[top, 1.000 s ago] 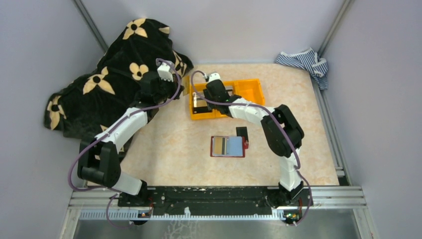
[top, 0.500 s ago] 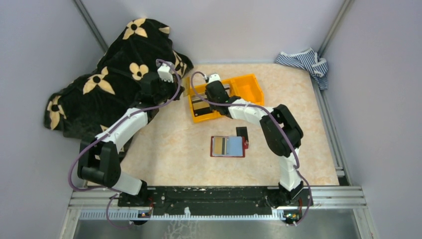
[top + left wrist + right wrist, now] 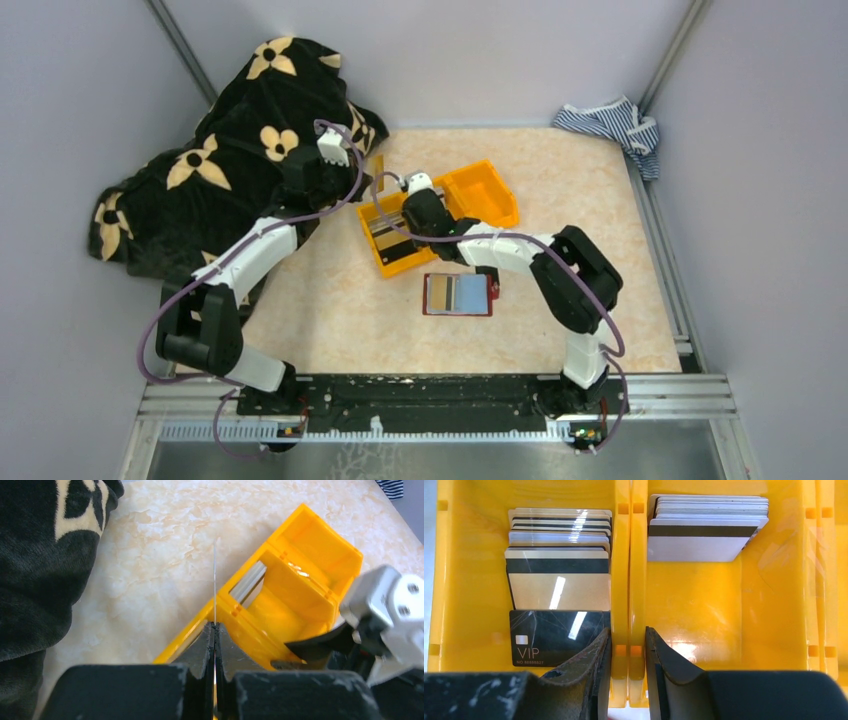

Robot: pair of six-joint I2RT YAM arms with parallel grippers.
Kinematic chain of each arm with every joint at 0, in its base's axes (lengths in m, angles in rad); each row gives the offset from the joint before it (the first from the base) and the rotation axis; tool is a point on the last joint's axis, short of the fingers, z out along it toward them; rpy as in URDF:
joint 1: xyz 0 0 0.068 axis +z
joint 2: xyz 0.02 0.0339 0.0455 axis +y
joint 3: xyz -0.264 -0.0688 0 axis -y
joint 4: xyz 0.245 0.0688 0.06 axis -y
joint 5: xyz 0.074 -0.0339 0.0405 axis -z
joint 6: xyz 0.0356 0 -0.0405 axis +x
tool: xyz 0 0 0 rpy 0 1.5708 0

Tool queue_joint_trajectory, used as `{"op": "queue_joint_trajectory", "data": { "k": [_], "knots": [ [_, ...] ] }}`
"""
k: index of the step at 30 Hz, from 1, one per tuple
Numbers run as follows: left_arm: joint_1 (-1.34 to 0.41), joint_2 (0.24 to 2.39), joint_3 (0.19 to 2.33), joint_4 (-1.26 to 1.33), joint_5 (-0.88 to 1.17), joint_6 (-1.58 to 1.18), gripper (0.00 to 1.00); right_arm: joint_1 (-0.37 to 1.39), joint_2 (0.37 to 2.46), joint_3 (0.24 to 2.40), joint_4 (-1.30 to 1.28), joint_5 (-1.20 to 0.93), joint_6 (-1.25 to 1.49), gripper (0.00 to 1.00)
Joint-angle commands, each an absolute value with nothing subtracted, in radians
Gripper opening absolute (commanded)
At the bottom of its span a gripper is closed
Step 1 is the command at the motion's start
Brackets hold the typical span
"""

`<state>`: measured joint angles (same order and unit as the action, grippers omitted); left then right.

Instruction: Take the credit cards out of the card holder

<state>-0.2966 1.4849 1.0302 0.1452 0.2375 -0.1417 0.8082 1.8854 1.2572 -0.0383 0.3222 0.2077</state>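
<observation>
The card holder (image 3: 458, 294) lies open and flat on the table, dark red with pale pockets. My left gripper (image 3: 215, 630) is shut on a thin credit card (image 3: 214, 580) seen edge-on, held upright over the orange bin's (image 3: 470, 200) far-left corner (image 3: 378, 166). My right gripper (image 3: 628, 635) is shut on the bin's divider wall (image 3: 629, 580), one finger in each compartment. Inside the bin are a stack of gold and dark credit cards (image 3: 559, 555), a black VIP card (image 3: 556, 637) and a silver-grey stack (image 3: 706, 527).
A black blanket with beige flowers (image 3: 230, 160) is piled at the far left, close behind my left arm. A striped cloth (image 3: 610, 125) sits in the far right corner. Grey walls enclose the table on three sides.
My right gripper closed on the bin's divider and dragged the bin toward the near left, turning it askew. The left arm and its card have not moved.
</observation>
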Motion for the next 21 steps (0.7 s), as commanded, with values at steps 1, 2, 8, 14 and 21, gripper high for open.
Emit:
{"op": "queue_joint_trajectory", "data": {
  "k": [1,2,8,14,21],
  "knots": [
    [-0.295,1.487,1.021,0.188,0.272,-0.158,0.0,0.87,1.792,1.198,-0.034,0.276,0.249,0.16],
    [-0.295,1.489,1.021,0.192,0.281,-0.16,0.0,0.879,1.784,1.185,-0.031,0.274,0.25,0.16],
    [-0.294,1.509,1.027,0.207,0.36,-0.126,0.0,0.892,1.707,1.099,0.037,0.239,0.248,0.47],
    [-0.261,1.584,1.152,0.125,0.551,0.091,0.0,0.89,1.561,1.109,0.008,0.246,0.19,0.52],
    [-0.239,1.735,1.475,-0.244,0.757,0.331,0.0,0.752,1.319,0.929,0.044,0.241,0.242,0.55]
  ]
}}
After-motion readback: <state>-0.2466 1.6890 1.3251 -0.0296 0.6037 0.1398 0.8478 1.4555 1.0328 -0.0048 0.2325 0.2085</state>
